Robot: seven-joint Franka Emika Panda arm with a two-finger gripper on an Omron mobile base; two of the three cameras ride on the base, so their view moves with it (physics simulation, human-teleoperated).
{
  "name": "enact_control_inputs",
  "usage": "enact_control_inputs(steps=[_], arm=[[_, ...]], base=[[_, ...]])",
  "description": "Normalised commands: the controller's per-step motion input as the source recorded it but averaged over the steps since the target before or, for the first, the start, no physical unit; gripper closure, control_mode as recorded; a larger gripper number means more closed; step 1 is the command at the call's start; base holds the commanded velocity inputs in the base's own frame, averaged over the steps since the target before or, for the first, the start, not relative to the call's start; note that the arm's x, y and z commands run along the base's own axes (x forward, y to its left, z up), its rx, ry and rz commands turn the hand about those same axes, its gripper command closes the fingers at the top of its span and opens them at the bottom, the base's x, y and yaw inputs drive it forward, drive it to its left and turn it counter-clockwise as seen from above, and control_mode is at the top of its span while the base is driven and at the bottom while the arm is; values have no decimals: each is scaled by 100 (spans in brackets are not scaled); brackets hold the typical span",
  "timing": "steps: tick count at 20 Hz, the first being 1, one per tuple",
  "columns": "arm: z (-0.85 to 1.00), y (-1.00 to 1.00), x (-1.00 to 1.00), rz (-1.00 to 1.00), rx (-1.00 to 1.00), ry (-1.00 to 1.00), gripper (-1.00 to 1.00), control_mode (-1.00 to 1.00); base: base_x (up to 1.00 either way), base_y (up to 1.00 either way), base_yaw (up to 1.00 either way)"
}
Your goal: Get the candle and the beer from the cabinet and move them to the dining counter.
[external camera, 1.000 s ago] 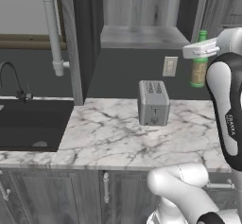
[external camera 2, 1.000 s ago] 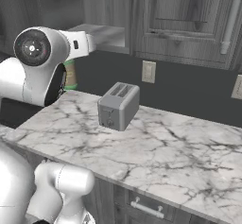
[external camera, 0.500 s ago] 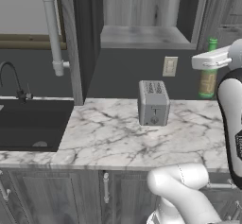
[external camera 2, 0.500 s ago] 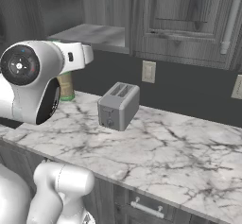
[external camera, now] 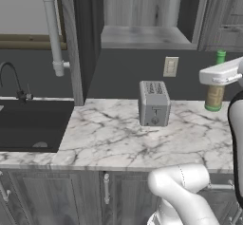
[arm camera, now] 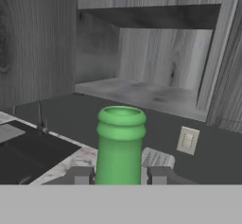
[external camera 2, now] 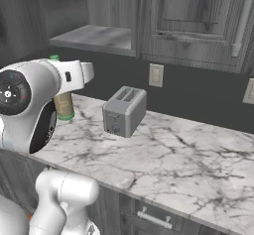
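Observation:
My gripper [arm camera: 120,176] is shut on the neck of the beer [arm camera: 120,142], a green glass bottle, with a dark fingertip on each side. In the left base view the beer [external camera: 214,96] hangs upright under my white hand [external camera: 220,73] at the far right, just above the marble worktop. The right base view has the beer [external camera 2: 63,105] at the left, partly behind my arm. The cabinet [external camera: 142,36] stands open up and to the left of it, its lower shelf [arm camera: 142,93] bare. The candle and the dining counter are out of view.
A silver toaster [external camera: 154,103] stands mid-worktop [external camera: 118,138] below a wall outlet [external camera: 170,66]. The black sink [external camera: 28,124] and its faucet lie to the left. The open cabinet door [external camera: 78,39] with its long bar handle [external camera: 51,24] juts out above the sink's edge.
My hand has carried the beer right and down, away from the cabinet opening toward the worktop. The toaster and the rest of the scene have stayed put.

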Motion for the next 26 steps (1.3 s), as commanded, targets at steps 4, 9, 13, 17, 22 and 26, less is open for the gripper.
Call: enact_control_inputs(steps=[4, 9, 13, 17, 22, 26], arm=[[0, 0, 0, 0, 0, 0, 100, -100], [0, 0, 0, 0, 0, 0, 100, 100], [0, 0, 0, 0, 0, 0, 100, 100], [0, 0, 0, 0, 0, 0, 100, 100], [0, 0, 0, 0, 0, 0, 100, 100], [0, 0, 0, 0, 0, 0, 100, 100]], base=[[0, 0, 0], [-1, 0, 0], [-54, -19, 7], [-99, -45, 23], [-50, -19, 54], [-4, 0, 89]])
